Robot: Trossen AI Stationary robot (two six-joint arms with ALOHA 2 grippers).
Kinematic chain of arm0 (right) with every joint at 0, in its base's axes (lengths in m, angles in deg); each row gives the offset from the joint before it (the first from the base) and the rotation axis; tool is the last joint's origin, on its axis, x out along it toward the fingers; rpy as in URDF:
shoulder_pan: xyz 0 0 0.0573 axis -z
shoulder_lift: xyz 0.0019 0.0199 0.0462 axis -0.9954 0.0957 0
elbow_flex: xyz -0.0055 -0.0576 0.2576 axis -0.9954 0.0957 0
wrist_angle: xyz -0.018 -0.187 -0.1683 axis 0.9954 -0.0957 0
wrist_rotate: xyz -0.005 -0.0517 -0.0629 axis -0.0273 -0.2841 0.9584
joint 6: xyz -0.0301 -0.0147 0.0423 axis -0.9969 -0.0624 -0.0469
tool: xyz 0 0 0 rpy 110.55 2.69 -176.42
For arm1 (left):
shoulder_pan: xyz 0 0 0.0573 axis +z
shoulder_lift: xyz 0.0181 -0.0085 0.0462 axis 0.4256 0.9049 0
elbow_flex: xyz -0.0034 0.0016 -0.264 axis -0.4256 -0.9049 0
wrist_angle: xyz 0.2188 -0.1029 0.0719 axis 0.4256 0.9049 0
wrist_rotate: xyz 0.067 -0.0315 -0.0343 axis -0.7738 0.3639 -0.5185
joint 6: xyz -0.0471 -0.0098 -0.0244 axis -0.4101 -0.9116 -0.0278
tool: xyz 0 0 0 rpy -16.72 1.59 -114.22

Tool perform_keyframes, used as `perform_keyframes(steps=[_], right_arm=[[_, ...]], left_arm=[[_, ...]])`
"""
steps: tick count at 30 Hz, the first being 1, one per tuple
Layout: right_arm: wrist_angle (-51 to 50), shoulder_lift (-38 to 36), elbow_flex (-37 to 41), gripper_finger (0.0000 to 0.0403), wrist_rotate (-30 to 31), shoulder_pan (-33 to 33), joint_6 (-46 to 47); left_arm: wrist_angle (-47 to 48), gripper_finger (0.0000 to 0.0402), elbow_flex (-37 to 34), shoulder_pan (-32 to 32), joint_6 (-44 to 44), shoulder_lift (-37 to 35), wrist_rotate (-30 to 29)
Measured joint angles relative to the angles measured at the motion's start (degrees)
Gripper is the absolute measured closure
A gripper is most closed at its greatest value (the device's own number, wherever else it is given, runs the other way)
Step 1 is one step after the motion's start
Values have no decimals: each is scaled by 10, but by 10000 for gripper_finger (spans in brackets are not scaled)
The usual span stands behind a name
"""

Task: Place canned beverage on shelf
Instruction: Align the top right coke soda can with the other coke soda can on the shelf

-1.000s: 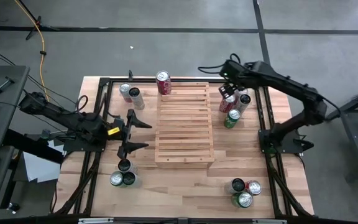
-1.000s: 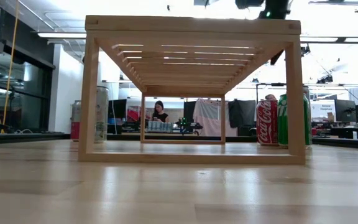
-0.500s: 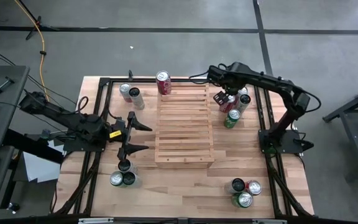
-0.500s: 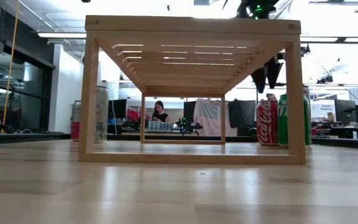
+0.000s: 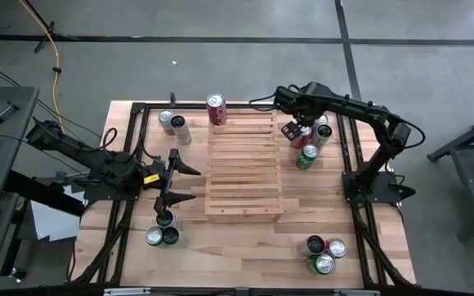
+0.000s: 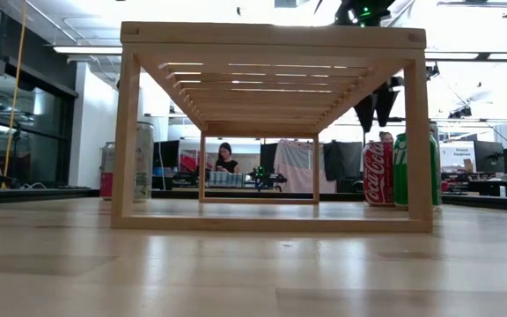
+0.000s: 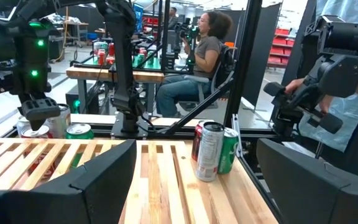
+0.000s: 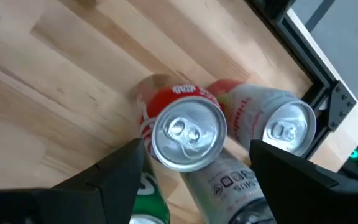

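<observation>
The light-wood slatted shelf (image 5: 245, 168) stands mid-table, its top bare but for a red can at the far left corner; it also shows in the low view (image 6: 271, 40). A cluster of cans stands on its bases right of the shelf, among them a red can (image 5: 301, 136), seen from above in the right wrist view (image 8: 187, 135). My right gripper (image 5: 296, 130) is open and hangs just above this red can, its fingers (image 8: 114, 180) on either side of the can's top. My left gripper (image 5: 194, 181) is open and empty left of the shelf.
Beside the red can stand a white can (image 8: 284, 124), a silver can (image 8: 229, 183) and a green can (image 5: 305, 156). More cans stand at the far left (image 5: 171, 123), near left (image 5: 163, 236), near right (image 5: 323, 251), and one on the shelf (image 5: 216, 108). People are in the room beyond.
My right gripper has come down and a little toward the table's left, onto the can cluster right of the shelf; its fingers now show below the shelf top in the low view. It has kept still for the last half second.
</observation>
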Motion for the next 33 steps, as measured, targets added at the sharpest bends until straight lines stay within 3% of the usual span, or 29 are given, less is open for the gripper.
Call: perform_keyframes(steps=[21, 25, 29, 33], right_arm=[[-16, -14, 2, 123, 17, -8, 4], [18, -73, 69, 123, 10, 0, 16], [90, -153, 152, 123, -40, 22, 28], [126, -204, 190, 123, -55, 36, 37]], left_arm=[[10, 78, 0, 0, -10, 0, 0], [15, 78, 0, 0, -14, 0, 0], [9, 78, 0, 0, -8, 0, 0], [-21, 78, 0, 0, 14, 0, 0]])
